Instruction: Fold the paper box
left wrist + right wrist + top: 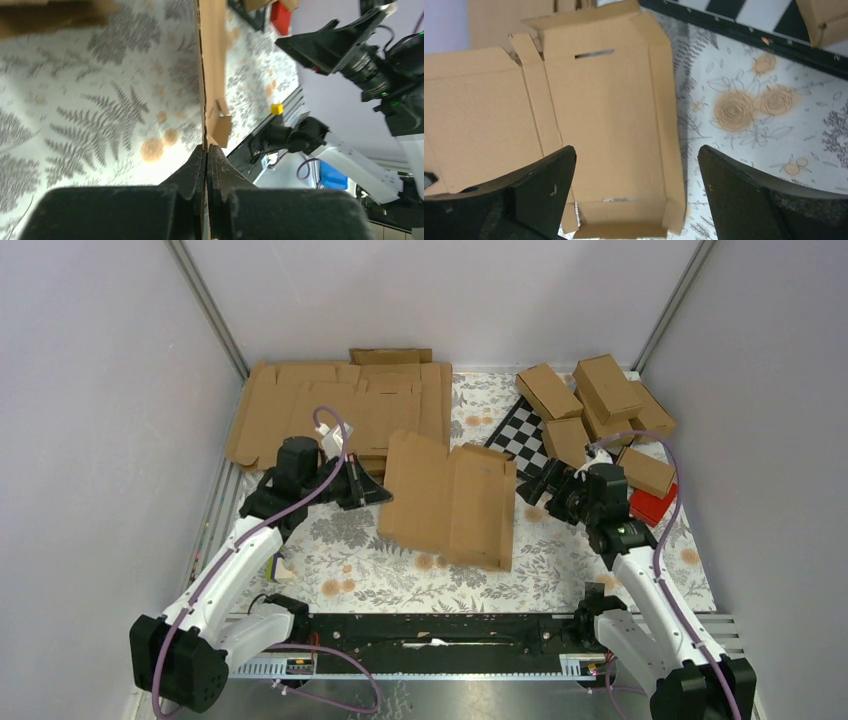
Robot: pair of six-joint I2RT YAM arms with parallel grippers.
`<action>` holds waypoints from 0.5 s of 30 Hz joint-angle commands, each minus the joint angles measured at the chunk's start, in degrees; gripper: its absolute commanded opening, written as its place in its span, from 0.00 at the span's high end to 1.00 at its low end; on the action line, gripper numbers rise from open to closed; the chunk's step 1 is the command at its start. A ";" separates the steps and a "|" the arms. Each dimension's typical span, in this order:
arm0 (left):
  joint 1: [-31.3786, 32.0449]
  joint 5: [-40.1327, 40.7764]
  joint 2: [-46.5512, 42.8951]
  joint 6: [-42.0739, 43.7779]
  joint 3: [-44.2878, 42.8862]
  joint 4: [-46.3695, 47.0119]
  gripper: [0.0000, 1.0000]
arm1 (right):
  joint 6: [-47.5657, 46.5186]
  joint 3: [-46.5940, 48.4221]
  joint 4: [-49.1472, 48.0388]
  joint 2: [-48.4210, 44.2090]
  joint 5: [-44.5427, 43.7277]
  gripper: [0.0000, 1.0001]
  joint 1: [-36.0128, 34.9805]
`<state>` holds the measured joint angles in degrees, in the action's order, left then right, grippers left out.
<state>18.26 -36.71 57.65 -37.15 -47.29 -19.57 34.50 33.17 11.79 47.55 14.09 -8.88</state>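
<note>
The paper box (450, 502), unfolded, is pinched at its edge by the left gripper (206, 150); the right gripper (636, 155), spread wide and empty, should press squarely along a crease.

**No readable writing in any view**

Checking the top view and both wrist views: no word, number, logo or label comes through anywhere. The paper box (450, 500) shows only plain brown card on the faces in sight. The checkered board (522, 435) carries black and white squares and no characters.
</note>
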 commanded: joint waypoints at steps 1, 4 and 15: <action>-0.29 4.27 -3.82 5.51 1.12 -6.26 1.00 | -1.18 -4.39 1.61 -0.43 -1.97 0.00 0.00; -0.32 3.42 -4.54 7.68 1.87 -7.40 1.00 | 2.12 -7.50 0.47 -1.95 -2.00 0.00 -0.03; -0.25 8.68 -3.64 9.39 5.14 -8.58 1.00 | 6.40 -15.74 -7.83 3.79 -3.11 0.01 0.01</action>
<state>18.26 -32.05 53.52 -30.20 -41.67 -27.90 39.07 18.41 8.21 49.87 14.00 -8.88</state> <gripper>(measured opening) 0.014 0.993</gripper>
